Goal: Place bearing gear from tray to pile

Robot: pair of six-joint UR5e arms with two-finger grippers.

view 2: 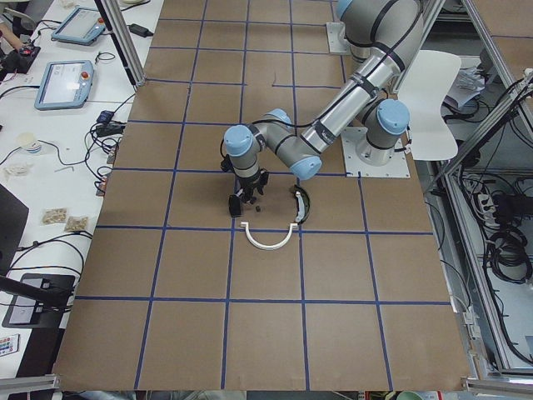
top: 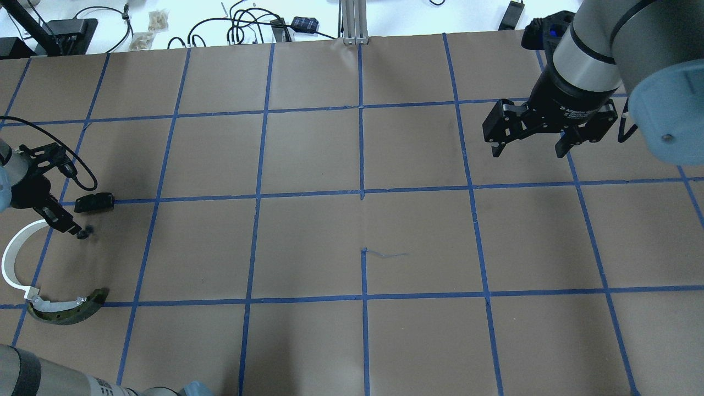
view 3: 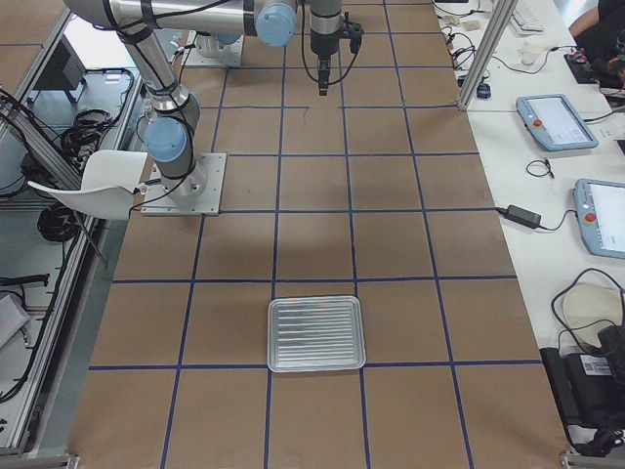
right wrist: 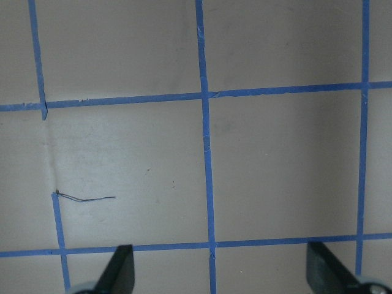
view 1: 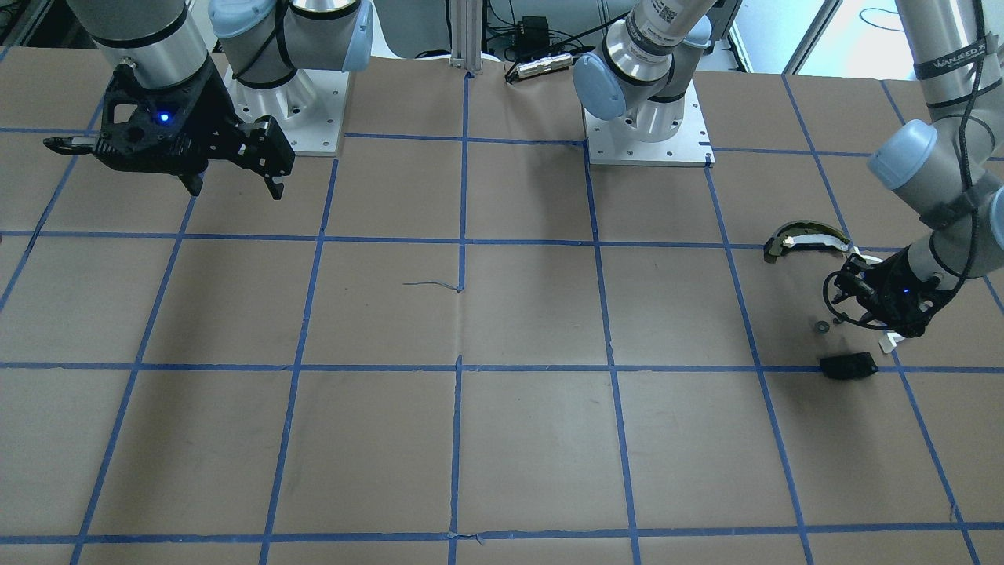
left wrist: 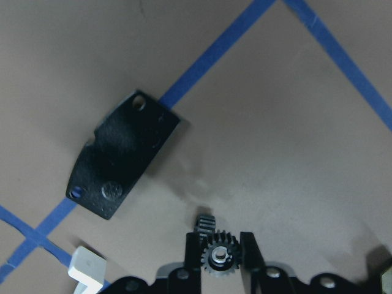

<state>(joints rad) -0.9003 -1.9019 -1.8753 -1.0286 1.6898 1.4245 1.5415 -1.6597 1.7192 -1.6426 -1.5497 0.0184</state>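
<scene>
My left gripper (left wrist: 220, 260) is opening around a small black bearing gear (left wrist: 220, 253) with a metal hub, low over the table, inside the pile. The pile holds a flat black plate with holes (left wrist: 125, 156), a thin white half-ring strip (top: 12, 258) and a curved dark-and-yellowish piece (top: 66, 311). In the overhead view the left gripper (top: 74, 230) sits between the plate (top: 94, 202) and the strip. The metal tray (view 3: 315, 334) shows only in the exterior right view and looks empty. My right gripper (top: 531, 146) is open and empty, hovering high.
A small ring-like part (view 1: 821, 326) lies on the paper beside the left gripper (view 1: 843, 310). Blue tape lines grid the brown table. Cables and small boxes (top: 242, 25) lie past the table's far edge.
</scene>
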